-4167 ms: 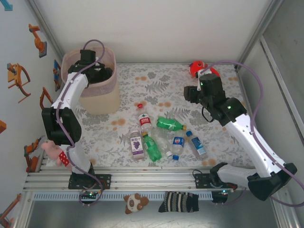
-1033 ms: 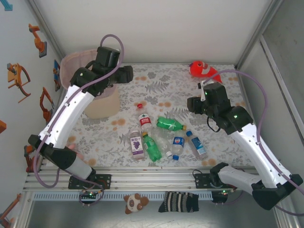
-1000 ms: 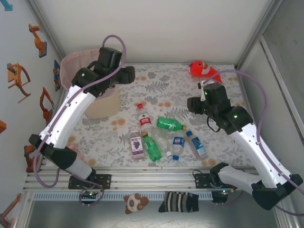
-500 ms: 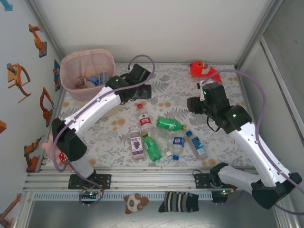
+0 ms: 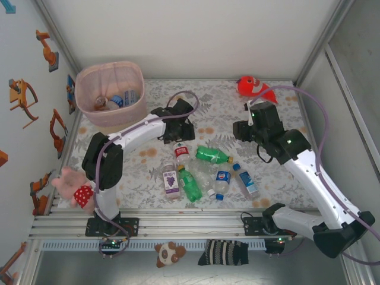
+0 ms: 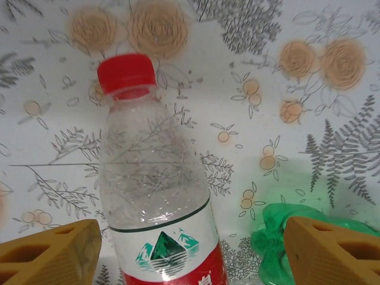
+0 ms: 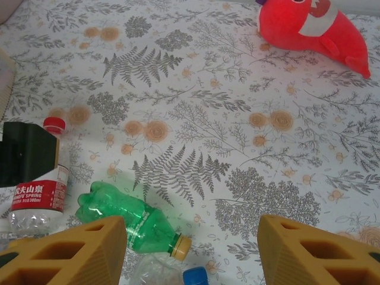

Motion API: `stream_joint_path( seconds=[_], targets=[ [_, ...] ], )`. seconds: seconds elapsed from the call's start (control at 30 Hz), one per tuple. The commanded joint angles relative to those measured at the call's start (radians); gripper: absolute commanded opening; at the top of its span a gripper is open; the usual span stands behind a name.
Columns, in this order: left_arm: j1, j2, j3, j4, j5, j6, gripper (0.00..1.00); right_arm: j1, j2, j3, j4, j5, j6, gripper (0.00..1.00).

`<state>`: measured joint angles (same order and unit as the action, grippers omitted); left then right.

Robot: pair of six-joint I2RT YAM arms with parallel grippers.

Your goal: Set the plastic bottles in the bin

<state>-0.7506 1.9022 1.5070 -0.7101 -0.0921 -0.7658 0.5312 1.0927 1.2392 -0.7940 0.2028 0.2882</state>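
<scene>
On the worktop [image 5: 219,98] several plastic bottles [image 5: 191,185] wait, few in the pale pink mesh bin [image 5: 110,68]. Left fingers [image 6: 53,255] spread astride a red-capped bottle [image 6: 151,178], right fingers [image 7: 71,249] spread empty.

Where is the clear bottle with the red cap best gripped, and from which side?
Grip the red-capped bottle across its round body at the label's top edge, from straight above: it lies flat, cap pointing away. The open left gripper straddles it; mind the green bottle close by.
</scene>
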Motion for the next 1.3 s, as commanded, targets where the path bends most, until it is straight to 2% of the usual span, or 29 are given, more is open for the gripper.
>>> stream_joint_path(
  seconds=[0.0,0.4,0.9,1.07,1.27],
  targets=[
    [0.008,0.017,-0.016,0.028,0.061,-0.056,0.81,-0.007,0.014,0.018,0.031,0.024,-0.003,0.59],
    [0.03,0.067,-0.058,0.039,0.091,-0.057,0.8,-0.007,0.043,0.023,0.033,0.029,-0.005,0.59],
    [0.041,0.108,-0.08,0.077,0.115,-0.045,0.69,-0.006,0.047,0.022,0.034,0.029,0.002,0.59],
    [0.041,0.094,-0.08,0.081,0.111,-0.04,0.64,-0.007,0.045,0.022,0.033,0.029,0.002,0.59],
    [0.042,0.054,-0.066,0.074,0.092,-0.02,0.62,-0.007,0.043,0.026,0.03,0.032,0.003,0.59]
  ],
)
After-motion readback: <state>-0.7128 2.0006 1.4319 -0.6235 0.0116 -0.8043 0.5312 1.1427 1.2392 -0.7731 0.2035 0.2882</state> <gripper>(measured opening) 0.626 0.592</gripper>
